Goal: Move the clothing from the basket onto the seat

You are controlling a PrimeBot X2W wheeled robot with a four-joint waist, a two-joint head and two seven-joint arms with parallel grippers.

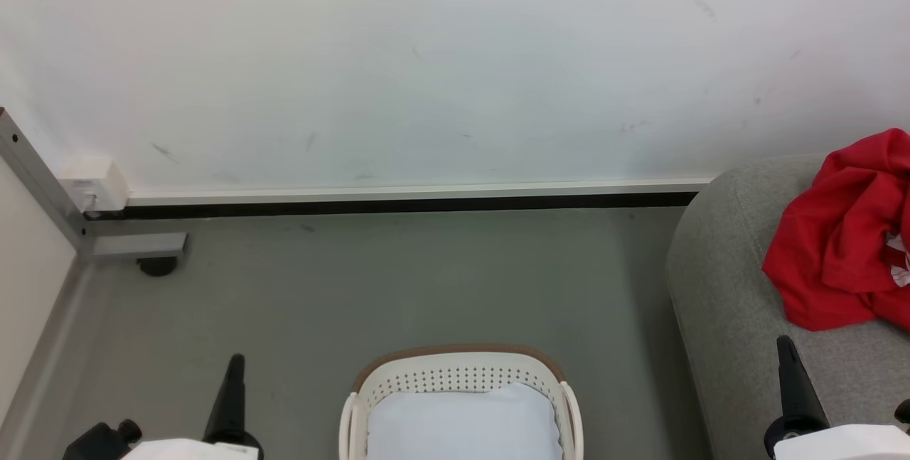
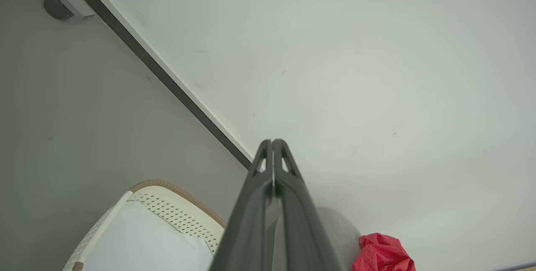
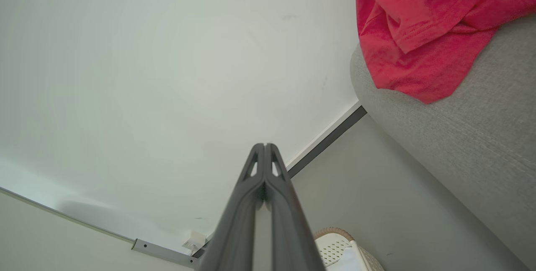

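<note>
The red clothing [image 1: 846,232] lies crumpled on the grey seat [image 1: 732,303] at the right, near its rounded left edge; it shows too as clothing [image 3: 423,24] on the seat [image 3: 473,137] and as clothing [image 2: 383,254]. The cream basket [image 1: 462,375] with a brown rim stands on the floor at bottom centre, with pale blue-white fabric [image 1: 462,424] inside. My left gripper [image 1: 234,364] is shut and holds nothing, left of the basket. My right gripper [image 1: 785,346] is shut and holds nothing, over the seat's front, below the clothing. Pressed together are the fingers [image 2: 272,145] and the fingers [image 3: 264,148].
A white wall [image 1: 426,55] with a dark baseboard [image 1: 405,204] closes the back. A metal frame leg with a caster [image 1: 156,264] stands at the left by a pale panel. Grey floor [image 1: 426,282] lies between the basket and the wall.
</note>
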